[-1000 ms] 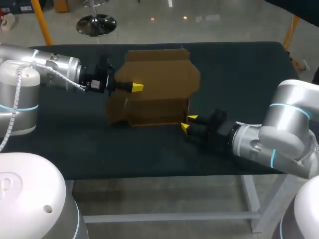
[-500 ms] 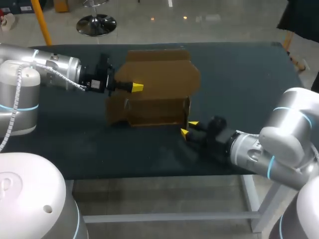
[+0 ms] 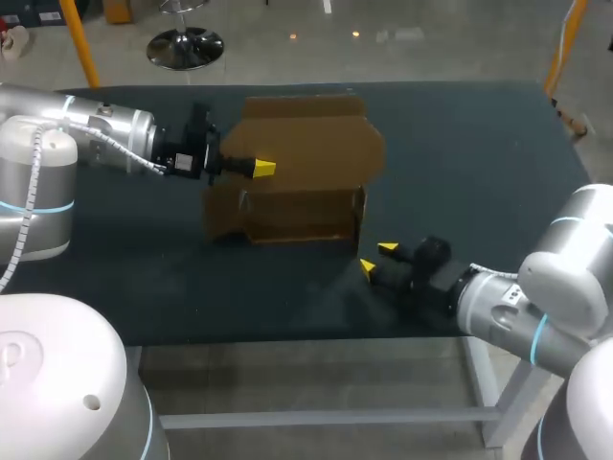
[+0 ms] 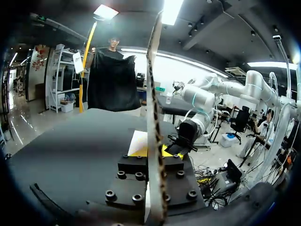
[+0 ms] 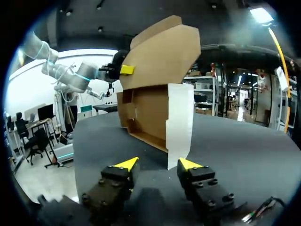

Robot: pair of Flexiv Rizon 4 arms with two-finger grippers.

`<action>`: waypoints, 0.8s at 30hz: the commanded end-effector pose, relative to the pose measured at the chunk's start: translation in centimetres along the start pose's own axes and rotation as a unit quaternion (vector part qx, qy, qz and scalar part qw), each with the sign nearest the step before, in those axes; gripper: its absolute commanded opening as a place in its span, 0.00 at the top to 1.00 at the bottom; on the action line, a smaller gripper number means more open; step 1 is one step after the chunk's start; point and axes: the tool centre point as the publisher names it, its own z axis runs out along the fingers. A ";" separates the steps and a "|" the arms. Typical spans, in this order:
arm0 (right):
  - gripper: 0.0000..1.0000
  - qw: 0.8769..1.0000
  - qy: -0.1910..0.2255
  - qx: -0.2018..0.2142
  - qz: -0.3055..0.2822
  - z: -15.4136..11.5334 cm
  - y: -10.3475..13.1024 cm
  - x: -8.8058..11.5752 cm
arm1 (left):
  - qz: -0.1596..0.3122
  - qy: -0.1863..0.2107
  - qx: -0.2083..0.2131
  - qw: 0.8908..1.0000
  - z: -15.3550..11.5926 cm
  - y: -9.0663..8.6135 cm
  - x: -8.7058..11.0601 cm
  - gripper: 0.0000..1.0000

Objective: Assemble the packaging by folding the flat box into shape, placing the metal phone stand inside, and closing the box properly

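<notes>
Gripping box (image 3: pixel 306 182) flap, L hand (image 3: pixel 261 169) prob. clamped; R hand (image 3: pixel 377 258) open, empty, near box corner.

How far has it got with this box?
Partly done: the cardboard box stands only part folded, lid open. In hand: the left end effector grips its raised flap; the right end effector sits open beside it. Left: finishing the folding, loading the phone stand, not visible, and closing.
</notes>
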 end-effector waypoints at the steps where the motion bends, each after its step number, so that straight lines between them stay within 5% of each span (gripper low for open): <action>1: 0.39 1.000 0.019 0.007 -0.005 -0.8 0.5 -0.6 | 0.000 0.001 -0.001 1.000 0.1 0.2 0.0 1.00; 4: 0.30 1.000 0.030 0.001 -0.007 -1.3 0.6 -1.3 | 0.000 0.001 -0.001 1.000 0.1 0.2 0.0 1.00; 15: 0.23 0.996 0.088 -0.006 -0.026 -2.7 1.6 -4.2 | 0.000 0.001 -0.001 1.000 0.1 0.2 0.0 1.00; 24: 0.24 0.985 0.165 0.001 -0.056 -1.5 2.3 -6.1 | 0.000 0.001 -0.001 1.000 0.1 0.2 0.0 1.00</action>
